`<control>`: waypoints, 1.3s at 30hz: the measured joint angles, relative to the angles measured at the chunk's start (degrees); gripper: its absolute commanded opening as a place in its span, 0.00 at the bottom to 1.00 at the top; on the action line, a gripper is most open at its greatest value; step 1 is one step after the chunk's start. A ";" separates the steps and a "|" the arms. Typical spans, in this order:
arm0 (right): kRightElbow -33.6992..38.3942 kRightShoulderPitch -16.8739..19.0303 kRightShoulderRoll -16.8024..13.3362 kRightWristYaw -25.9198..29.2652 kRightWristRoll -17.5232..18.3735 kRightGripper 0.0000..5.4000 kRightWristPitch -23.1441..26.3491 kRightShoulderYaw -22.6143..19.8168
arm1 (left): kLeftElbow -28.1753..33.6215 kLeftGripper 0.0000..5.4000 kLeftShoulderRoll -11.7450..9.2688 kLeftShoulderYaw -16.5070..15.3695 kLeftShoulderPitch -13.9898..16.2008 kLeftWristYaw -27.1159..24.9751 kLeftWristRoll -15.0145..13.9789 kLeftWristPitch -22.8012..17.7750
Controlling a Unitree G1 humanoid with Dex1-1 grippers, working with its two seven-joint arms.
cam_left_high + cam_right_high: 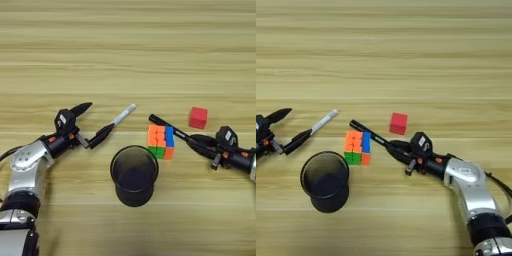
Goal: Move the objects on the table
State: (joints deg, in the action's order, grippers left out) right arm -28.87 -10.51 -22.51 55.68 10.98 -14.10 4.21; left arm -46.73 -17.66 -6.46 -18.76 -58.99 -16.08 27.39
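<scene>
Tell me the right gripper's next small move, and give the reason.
Probably lift a little: the right gripper seems shut on the near end of the slim black marker, whose far end still lies just beyond the puzzle cube's top edge.

A black mesh cup (pixel 134 175) stands upright in the lower centre of the left eye view, and in the lower left of the right eye view. The mouth faces up toward the camera. The rim is round. The interior is dark, and no contents can be made out inside. The wall narrows slightly toward the base. The cup casts a faint shadow on the surface just below it.
</scene>
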 measured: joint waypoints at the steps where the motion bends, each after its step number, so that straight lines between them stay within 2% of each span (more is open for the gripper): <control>1: 0.01 0.00 -0.04 0.04 0.00 0.15 0.01 0.00 | 0.00 1.00 0.00 0.00 -0.04 0.02 0.00 0.00; 15: 2.39 -0.44 -1.21 0.19 0.40 0.15 1.09 -0.36 | 0.00 1.00 0.00 -0.04 -0.28 0.31 -0.01 0.00; 30: 10.74 -0.77 -2.19 -0.09 2.61 0.15 3.46 -2.16 | 0.00 1.00 0.04 -0.04 -0.29 0.40 0.00 0.08; 39: 11.28 -0.77 -2.33 -0.26 2.64 0.15 3.73 -2.31 | 0.00 1.00 0.05 -0.04 -0.29 0.40 0.00 0.11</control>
State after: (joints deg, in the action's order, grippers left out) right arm -17.59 -11.29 -24.84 55.41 13.62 -10.37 1.90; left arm -46.73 -17.61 -6.51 -19.05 -58.58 -16.09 27.49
